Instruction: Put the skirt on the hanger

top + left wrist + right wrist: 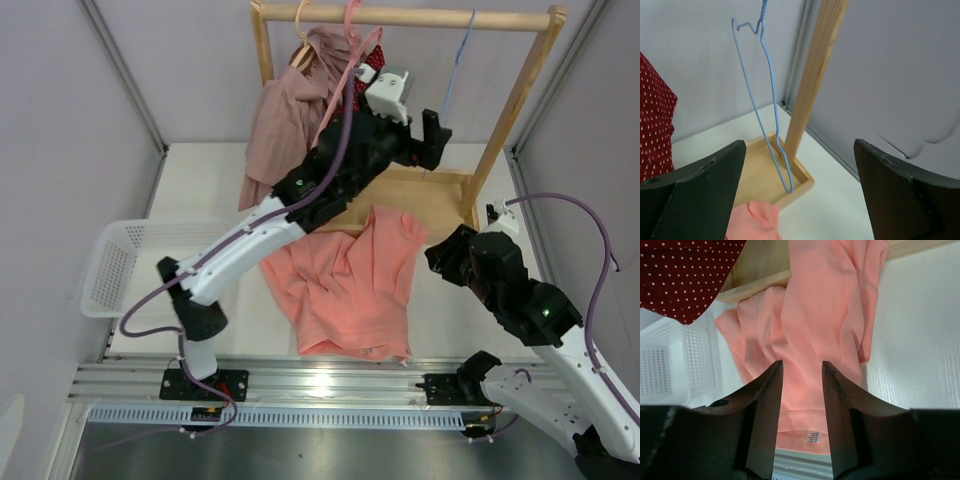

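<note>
On the table (210, 190), salmon skirt (350, 285) crumpled beside the half-closed, empty right gripper (802, 365) — left gripper (800, 147) wide open, empty, facing the light-blue hanger (767, 100) on the wooden rack (520, 95); pinch the waistband, not loose folds.

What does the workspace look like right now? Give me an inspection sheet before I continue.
Surface: white table, with the wooden rack standing at its far side.
Job's things: skirt lies crumpled on the table; hanger hangs bare on the rack rail.
Clutter: white basket at left; mauve garment and dotted red garment on the rack.
Grippers: left gripper open, empty, raised facing the hanger; right gripper half-closed above the skirt.
Cables: purple cables along both arms.
Surroundings: grey walls.
</note>
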You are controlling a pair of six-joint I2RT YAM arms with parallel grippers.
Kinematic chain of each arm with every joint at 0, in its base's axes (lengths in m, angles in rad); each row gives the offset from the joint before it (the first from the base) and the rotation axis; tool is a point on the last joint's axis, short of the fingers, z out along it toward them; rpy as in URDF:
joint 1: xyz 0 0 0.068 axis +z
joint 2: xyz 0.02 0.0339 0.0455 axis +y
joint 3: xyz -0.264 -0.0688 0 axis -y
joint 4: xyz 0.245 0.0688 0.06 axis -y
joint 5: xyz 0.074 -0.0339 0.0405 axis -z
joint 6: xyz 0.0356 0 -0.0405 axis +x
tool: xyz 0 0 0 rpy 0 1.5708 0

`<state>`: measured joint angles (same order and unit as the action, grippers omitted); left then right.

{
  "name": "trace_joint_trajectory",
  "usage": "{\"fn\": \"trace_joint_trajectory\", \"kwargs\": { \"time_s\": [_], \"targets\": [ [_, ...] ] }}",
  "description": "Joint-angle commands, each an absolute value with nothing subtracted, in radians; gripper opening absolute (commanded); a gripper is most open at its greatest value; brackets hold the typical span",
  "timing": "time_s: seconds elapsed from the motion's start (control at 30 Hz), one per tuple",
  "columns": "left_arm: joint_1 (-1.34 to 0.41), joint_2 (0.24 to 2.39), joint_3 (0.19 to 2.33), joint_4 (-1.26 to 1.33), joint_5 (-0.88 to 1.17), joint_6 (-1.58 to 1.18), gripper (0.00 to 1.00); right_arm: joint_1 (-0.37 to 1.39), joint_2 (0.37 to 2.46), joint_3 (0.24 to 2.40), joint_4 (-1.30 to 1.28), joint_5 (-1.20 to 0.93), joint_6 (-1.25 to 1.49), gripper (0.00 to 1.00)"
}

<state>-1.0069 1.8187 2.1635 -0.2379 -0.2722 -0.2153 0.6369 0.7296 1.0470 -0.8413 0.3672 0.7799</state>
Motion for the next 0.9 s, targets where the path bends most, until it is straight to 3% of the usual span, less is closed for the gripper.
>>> {"fn": "trace_joint_trajectory", "kwargs": {
  "time_s": [0.0, 0.07, 0.2, 0.63, 0.7, 0.87],
  "targets": [
    [-1.017, 1.999, 2.423, -0.273, -0.429, -0.089, 0.97, 0.629, 0.698, 1.043, -0.867, 0.333, 0.795, 0.42],
    [-1.017, 2.061, 2.543, -0.285, -0.451, -0.055, 0.98, 0.629, 0.695, 1.039, -0.873, 0.316, 0.793, 0.41],
    [-1.017, 2.082, 2.429, -0.132, -0.46, -0.017, 0.99, 0.627, 0.684, 1.04, -0.9, 0.311, 0.775, 0.4],
    [-1.015, 2.218, 2.442, -0.044, -0.479, 0.023, 0.98, 0.623, 0.637, 1.008, -0.907, 0.282, 0.749, 0.39],
    [-1.015, 2.227, 2.436, -0.035, -0.506, 0.026, 0.95, 0.623, 0.635, 1.008, -0.907, 0.281, 0.746, 0.38],
    [-1.015, 2.214, 2.392, 0.046, -0.554, 0.057, 0.73, 0.623, 0.63, 0.997, -0.908, 0.282, 0.741, 0.33]
  ]
}}
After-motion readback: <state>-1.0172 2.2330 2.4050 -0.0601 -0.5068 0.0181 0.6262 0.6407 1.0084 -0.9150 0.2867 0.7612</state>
